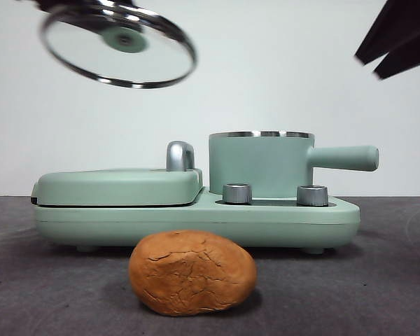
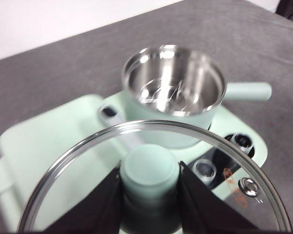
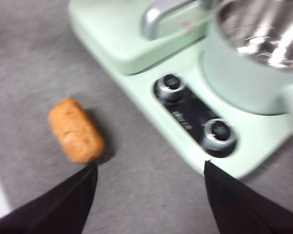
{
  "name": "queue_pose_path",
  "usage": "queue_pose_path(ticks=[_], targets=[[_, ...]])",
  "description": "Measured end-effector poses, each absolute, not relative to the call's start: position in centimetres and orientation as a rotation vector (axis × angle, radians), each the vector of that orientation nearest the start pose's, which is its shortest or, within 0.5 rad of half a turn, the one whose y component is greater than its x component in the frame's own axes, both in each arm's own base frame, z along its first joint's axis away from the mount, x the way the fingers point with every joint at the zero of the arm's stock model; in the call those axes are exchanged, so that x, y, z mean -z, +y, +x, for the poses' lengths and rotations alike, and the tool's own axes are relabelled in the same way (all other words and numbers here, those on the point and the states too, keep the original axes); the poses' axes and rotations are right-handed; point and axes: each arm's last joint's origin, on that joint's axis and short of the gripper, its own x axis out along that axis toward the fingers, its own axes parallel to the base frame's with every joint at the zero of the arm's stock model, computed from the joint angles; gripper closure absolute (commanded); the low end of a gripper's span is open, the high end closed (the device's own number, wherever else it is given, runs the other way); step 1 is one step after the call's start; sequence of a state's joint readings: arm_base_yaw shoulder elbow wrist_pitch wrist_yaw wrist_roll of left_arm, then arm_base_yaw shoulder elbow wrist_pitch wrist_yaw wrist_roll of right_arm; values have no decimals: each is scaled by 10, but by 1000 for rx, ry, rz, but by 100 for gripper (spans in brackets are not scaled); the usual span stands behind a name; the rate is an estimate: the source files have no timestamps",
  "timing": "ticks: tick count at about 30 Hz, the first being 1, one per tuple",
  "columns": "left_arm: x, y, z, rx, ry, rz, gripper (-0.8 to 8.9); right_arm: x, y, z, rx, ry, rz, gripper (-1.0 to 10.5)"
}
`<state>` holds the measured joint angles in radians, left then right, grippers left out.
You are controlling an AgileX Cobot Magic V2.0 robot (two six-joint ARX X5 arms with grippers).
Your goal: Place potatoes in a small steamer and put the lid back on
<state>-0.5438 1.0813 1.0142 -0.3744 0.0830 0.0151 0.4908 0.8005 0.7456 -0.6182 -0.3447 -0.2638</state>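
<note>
While the left hand (image 2: 150, 187) grips the lid (image 1: 119, 45) aloft, the right hand (image 3: 149, 170) hangs spread, potato (image 1: 192, 273) still on the table (image 1: 392, 280), steamer (image 1: 260, 164) empty.

Potato (image 1: 192, 273), cooker (image 1: 196, 217) on grey table (image 1: 392, 280)

The left hand (image 2: 150, 195) has its two black jaws closed against the mint-green knob (image 2: 149, 168) of the round clear glass lid with a steel rim (image 2: 254, 165). Beyond it stands the uncovered mint-green cylindrical steamer pot (image 2: 173, 80), its shiny steel inside showing, on a mint-green appliance base (image 2: 49, 141) on the grey desk (image 2: 63, 68).
</note>
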Motion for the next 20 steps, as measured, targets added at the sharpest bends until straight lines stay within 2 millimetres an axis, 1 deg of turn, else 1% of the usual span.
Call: queue_pose_path(ticks=[2, 5, 11, 16, 20], targets=[[-339, -111, 187, 583, 440, 110, 800, -276, 94, 138, -939, 600, -310, 599], [-342, -101, 179, 546, 456, 109, 800, -269, 111, 142, -1010, 604, -343, 599], [-342, -100, 178, 544, 459, 106, 800, -252, 151, 152, -1136, 583, -404, 597], [-343, -100, 178, 543, 447, 103, 800, -229, 179, 160, -1204, 623, -455, 561], [-344, -100, 179, 541, 438, 101, 800, -207, 194, 164, -1238, 676, -493, 561]])
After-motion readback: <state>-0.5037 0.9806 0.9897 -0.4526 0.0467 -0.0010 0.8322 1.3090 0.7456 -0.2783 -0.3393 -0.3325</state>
